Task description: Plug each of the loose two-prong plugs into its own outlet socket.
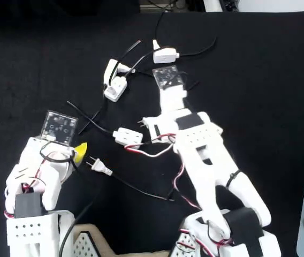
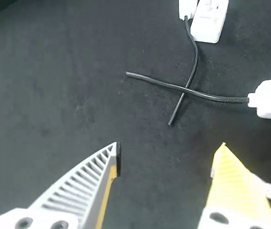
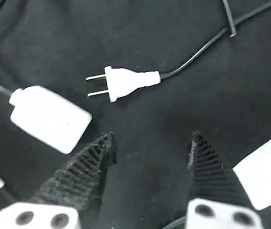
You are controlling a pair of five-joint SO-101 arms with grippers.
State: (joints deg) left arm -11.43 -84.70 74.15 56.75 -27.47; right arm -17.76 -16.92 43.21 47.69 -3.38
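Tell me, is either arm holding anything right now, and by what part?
Nothing is held. The left gripper and right gripper both hang open over the black cloth; a loose plug lies free just beyond the right one.

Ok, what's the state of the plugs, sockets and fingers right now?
Left fingers: open, empty.
Right fingers: open, empty.
Plug ahead of right fingers: unplugged, prongs bare.
Plug by left arm: unplugged.
Socket beside first plug: no plug in it.
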